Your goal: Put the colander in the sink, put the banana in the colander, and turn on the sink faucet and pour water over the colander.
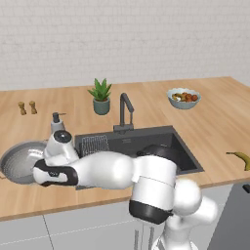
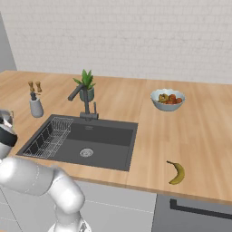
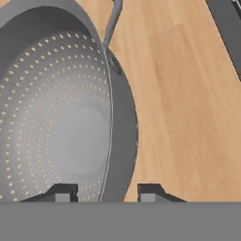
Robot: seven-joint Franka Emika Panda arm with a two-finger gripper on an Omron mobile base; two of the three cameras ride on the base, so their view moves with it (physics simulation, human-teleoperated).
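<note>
step one in hand: my gripper (image 3: 106, 193) straddles the colander (image 3: 61, 122) rim, one tip inside, one outside, jaws closing but i cannot tell if clamped. the colander sits on the counter (image 1: 215, 122) at nine o'clock of the sink (image 1: 146, 144); next comes a lift toward three o'clock.

The round grey metal perforated colander (image 3: 61, 117) shows rings of small pale dots across its dull silver bowl. The wooden counter (image 1: 215, 122) is warm tan with fine grain. The curved banana (image 2: 176, 172) is yellow with dark tips. The rectangular recessed sink (image 2: 108, 140) and angular faucet (image 1: 125, 111) are dark grey.
</note>
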